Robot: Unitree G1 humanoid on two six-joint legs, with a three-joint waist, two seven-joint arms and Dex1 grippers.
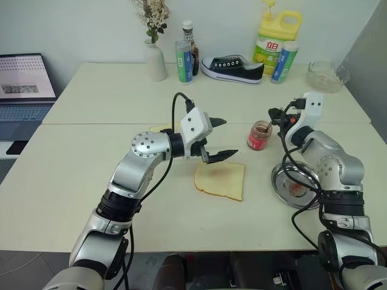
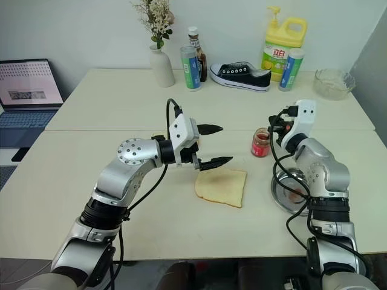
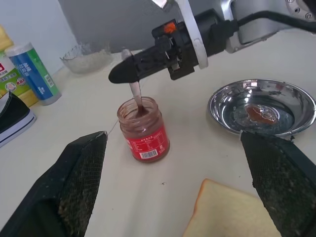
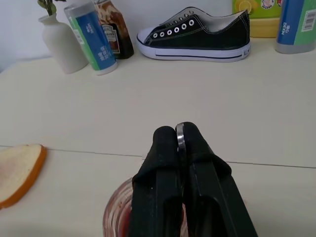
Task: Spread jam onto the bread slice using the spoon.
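Note:
The jam is in a small clear glass jar [image 1: 259, 135] on the table, right of the middle. My right gripper [image 3: 116, 76] hangs level just above the jar, shut on the handle of the slim silver spoon [image 3: 136, 94]. The spoon's bowl dips into the jam. The pale bread slice [image 1: 221, 180] lies flat in front of the jar and to its left. My left gripper [image 1: 227, 138] is open and holds nothing. It hovers above the slice's far left corner and points toward the jar.
A round metal dish [image 3: 237, 106] with a red smear sits right of the jar, under my right arm. A toasted slice [image 4: 17, 170] lies behind my left hand. A shoe [image 1: 233, 67], bottles, a vase, a detergent jug and a glass bowl [image 1: 326, 75] line the far edge.

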